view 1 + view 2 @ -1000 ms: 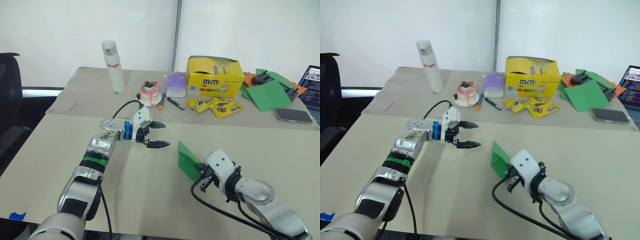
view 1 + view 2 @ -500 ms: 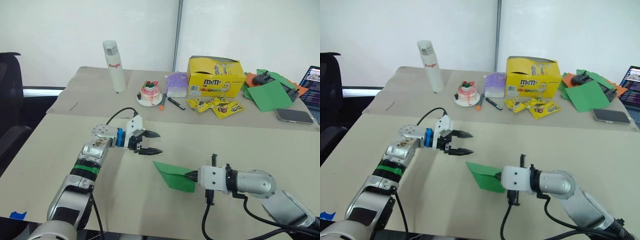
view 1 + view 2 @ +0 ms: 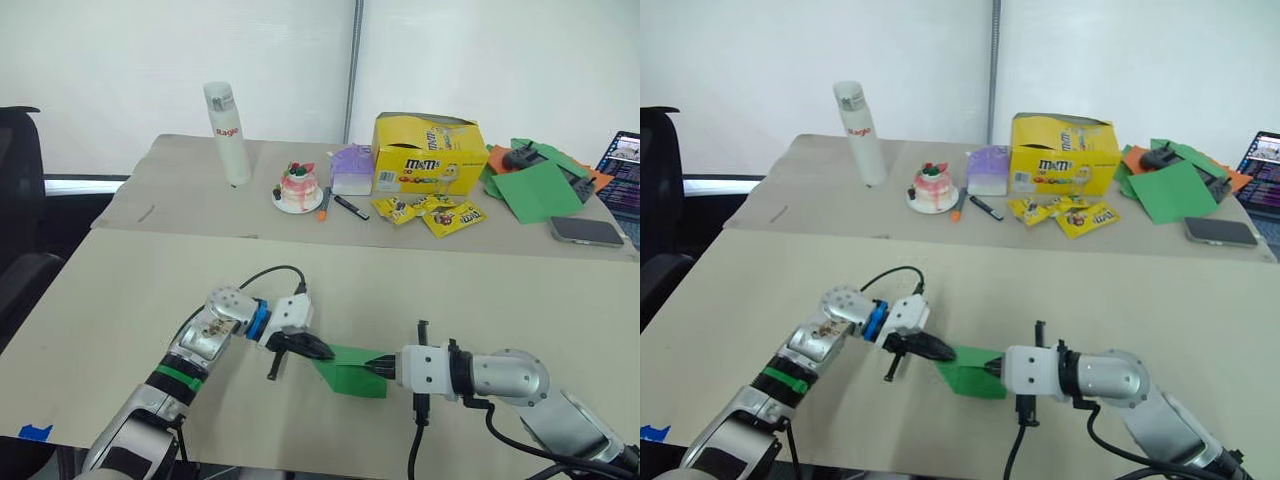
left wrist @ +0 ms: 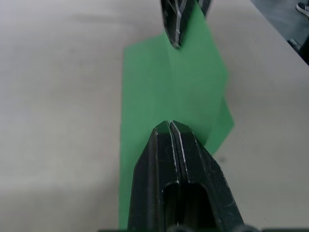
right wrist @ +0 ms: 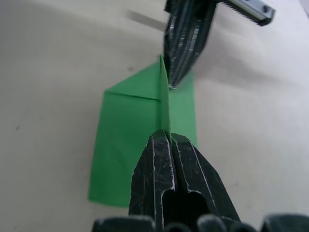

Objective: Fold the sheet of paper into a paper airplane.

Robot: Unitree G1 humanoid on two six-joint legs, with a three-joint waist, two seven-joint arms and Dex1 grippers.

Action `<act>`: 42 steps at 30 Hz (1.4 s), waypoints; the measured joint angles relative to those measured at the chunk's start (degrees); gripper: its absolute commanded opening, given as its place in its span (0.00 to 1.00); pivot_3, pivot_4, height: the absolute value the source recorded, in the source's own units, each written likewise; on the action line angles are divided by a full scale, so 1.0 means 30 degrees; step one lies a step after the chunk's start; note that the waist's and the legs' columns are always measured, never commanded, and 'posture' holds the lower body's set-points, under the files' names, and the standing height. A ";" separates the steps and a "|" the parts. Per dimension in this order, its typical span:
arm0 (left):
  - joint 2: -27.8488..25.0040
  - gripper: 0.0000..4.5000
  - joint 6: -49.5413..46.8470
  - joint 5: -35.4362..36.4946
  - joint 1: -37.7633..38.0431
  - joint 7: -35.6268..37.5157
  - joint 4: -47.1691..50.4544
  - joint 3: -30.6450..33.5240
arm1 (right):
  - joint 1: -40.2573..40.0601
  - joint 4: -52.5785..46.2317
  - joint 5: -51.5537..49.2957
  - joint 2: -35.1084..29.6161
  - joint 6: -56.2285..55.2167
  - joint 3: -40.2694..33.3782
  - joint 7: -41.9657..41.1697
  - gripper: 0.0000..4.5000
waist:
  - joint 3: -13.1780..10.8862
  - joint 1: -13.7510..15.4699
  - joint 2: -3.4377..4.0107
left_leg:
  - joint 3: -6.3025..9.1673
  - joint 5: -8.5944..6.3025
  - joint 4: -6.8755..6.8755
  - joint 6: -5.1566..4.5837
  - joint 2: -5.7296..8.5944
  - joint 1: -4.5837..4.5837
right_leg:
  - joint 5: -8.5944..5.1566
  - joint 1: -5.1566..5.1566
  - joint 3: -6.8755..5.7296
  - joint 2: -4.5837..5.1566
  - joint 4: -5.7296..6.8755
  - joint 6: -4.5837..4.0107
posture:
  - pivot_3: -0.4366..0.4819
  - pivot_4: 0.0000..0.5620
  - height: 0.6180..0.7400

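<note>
The sheet of paper point(image 3: 352, 370) is bright green and folded, lying low over the near table with a raised centre fold point(image 5: 162, 104). My right gripper point(image 3: 376, 366) is shut on that fold at the paper's right end; the right wrist view shows it between my right fingertips point(image 5: 164, 135). My left gripper point(image 3: 318, 350) comes in from the left and is shut at the paper's left end, its tips point(image 4: 170, 124) over the green surface. The two grippers face each other along the fold. No finished paper airplane shape shows.
On the far table stand a white bottle point(image 3: 228, 132), a small cake dish point(image 3: 298, 187), a yellow M&M's box point(image 3: 428, 152) and candy packets point(image 3: 435, 212). Larger green sheets point(image 3: 535, 188), a phone point(image 3: 586, 230) and a laptop point(image 3: 625, 170) lie far right. A black chair point(image 3: 15, 200) is at left.
My right gripper swung the paper from upright to nearly flat. My left gripper came down and right to the paper's left end and went from wide open to shut.
</note>
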State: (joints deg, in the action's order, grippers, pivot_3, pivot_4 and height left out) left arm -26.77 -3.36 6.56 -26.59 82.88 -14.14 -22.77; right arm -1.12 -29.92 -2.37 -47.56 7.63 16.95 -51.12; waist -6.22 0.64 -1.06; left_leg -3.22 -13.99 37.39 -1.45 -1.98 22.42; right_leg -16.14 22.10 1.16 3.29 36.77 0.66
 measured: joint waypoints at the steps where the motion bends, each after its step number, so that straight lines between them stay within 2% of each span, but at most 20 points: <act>1: -0.0028 0.00 0.0241 -0.0130 0.0006 -0.0148 -0.0027 -0.0037 | -0.0025 0.0000 -0.0061 0.0000 0.0145 -0.0004 -0.0065 0.00 | 0.0000 0.0004 0.0000 | 0.0000 0.0000 0.0000 0.0000 0.0000 -0.0001 | 0.0000 0.0000 0.0000 0.0001 0.0000 -0.0001 | 0.48 0.27 0.85; 8: -0.0156 0.00 0.1783 -0.0421 0.0019 -0.0720 -0.0471 -0.0064 | 0.0319 0.0346 -0.1473 0.0591 0.1781 -0.0077 -0.0972 0.00 | 0.0007 0.0017 -0.0003 | -0.0002 -0.0001 0.0000 0.0000 0.0001 -0.0037 | 0.0000 -0.0038 0.0000 0.0007 0.0001 -0.0001 | 0.48 0.27 0.85; 18: -0.0067 0.00 0.2648 -0.0645 0.0709 -0.1808 -0.0033 -0.0174 | 0.1478 0.0452 -0.7215 0.1498 0.9860 -0.0945 -0.1689 0.00 | 0.0023 0.0070 0.0006 | 0.0012 -0.0002 0.0002 -0.0002 -0.0026 -0.0060 | 0.0001 -0.0080 -0.0006 0.0038 0.0002 -0.0004 | 0.48 0.27 0.85; 23: 0.0006 0.00 0.2537 -0.0620 0.1133 -0.2401 0.0386 -0.0089 | 0.2058 0.1089 -0.8061 0.1966 1.2113 -0.1026 -0.1116 0.00 | 0.0025 0.0068 0.0006 | 0.0011 -0.0002 0.0003 -0.0003 -0.0021 -0.0060 | 0.0001 -0.0084 -0.0006 0.0045 -0.0003 -0.0003 | 0.48 0.27 0.85; 28: -0.0024 0.00 0.2345 -0.0569 0.1510 -0.2729 0.0796 0.0131 | 0.2448 0.3027 -0.8721 0.2713 1.2925 -0.1775 -0.0705 0.00 | 0.0027 0.0067 0.0008 | 0.0010 -0.0002 0.0003 -0.0003 -0.0019 -0.0056 | 0.0000 -0.0080 -0.0004 0.0042 -0.0001 -0.0003 | 0.48 0.27 0.85; 33: -0.0004 0.00 0.1702 -0.0287 0.1656 -0.2978 0.1082 0.0191 | 0.2443 0.3587 -0.9159 0.2755 1.2946 -0.1947 -0.1100 0.00 | 0.0028 0.0078 0.0010 | 0.0012 -0.0003 0.0003 -0.0005 -0.0016 -0.0047 | 0.0000 -0.0076 -0.0007 0.0045 -0.0005 0.0000 | 0.48 0.27 0.85; 39: 0.0730 0.00 -0.0815 0.0922 0.1740 -0.3408 0.1246 0.0681 | 0.2920 0.5089 -0.8954 0.2947 1.2105 -0.1757 -0.1715 0.00 | 0.0021 -0.0008 -0.0006 | 0.0011 -0.0003 0.0004 -0.0005 -0.0013 -0.0045 | 0.0000 -0.0068 -0.0006 0.0026 -0.0002 0.0002 | 0.48 0.27 0.85; 42: 0.0750 0.00 -0.1099 0.1037 0.1750 -0.3543 0.1496 0.0886 | 0.3455 0.5698 -0.8625 0.3000 1.1726 -0.1439 -0.2048 0.00 | 0.0023 -0.0056 -0.0007 | 0.0009 -0.0004 0.0003 -0.0005 -0.0012 -0.0055 | 0.0001 -0.0068 -0.0002 0.0010 0.0000 0.0000 | 0.48 0.27 0.85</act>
State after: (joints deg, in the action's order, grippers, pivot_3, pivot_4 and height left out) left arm -24.52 -6.66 9.67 -21.34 72.26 -9.66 -20.12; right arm 9.24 -12.82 -28.25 -38.56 42.81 12.63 -57.26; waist -6.15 0.48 -1.08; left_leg -3.19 -14.00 37.40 -1.47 -2.01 22.25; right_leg -16.14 21.90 1.16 3.32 36.77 0.66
